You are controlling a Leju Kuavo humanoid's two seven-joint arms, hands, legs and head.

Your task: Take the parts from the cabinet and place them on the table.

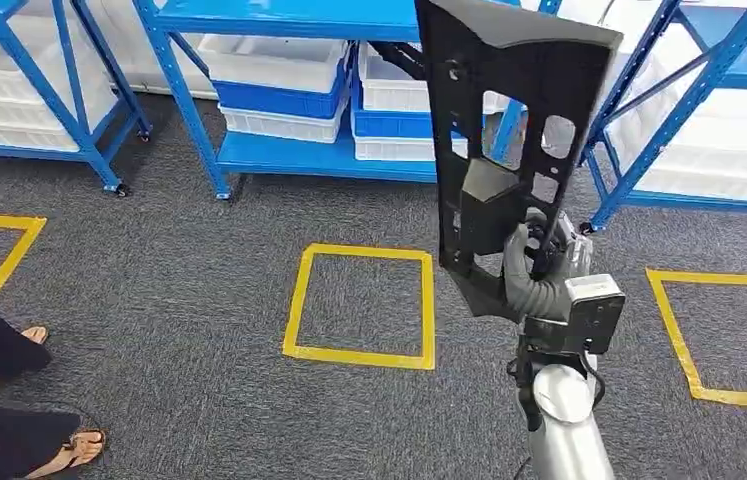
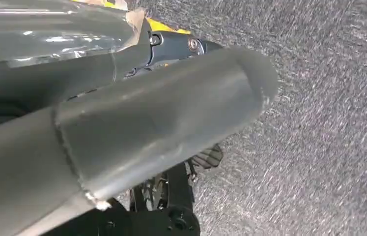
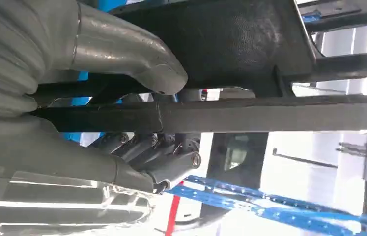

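In the head view my right hand (image 1: 539, 272) grips a long black plastic part (image 1: 509, 120) with several cut-outs and holds it upright over the grey carpet, in front of the blue cabinet (image 1: 289, 155). Up close in the right wrist view, the thumb (image 3: 137, 64) lies on one side of the black part (image 3: 250, 39) and the dark fingers (image 3: 161, 157) wrap a bar of it from the other side. My left hand (image 2: 137, 118) hangs above the carpet with its thumb out and nothing in it.
Blue racks hold white bins (image 1: 274, 60) and blue bins (image 1: 284, 100) at the back. Yellow tape squares (image 1: 361, 305) mark the carpet, one more at the right (image 1: 729, 340). A person's sandalled feet (image 1: 69, 450) are at the lower left.
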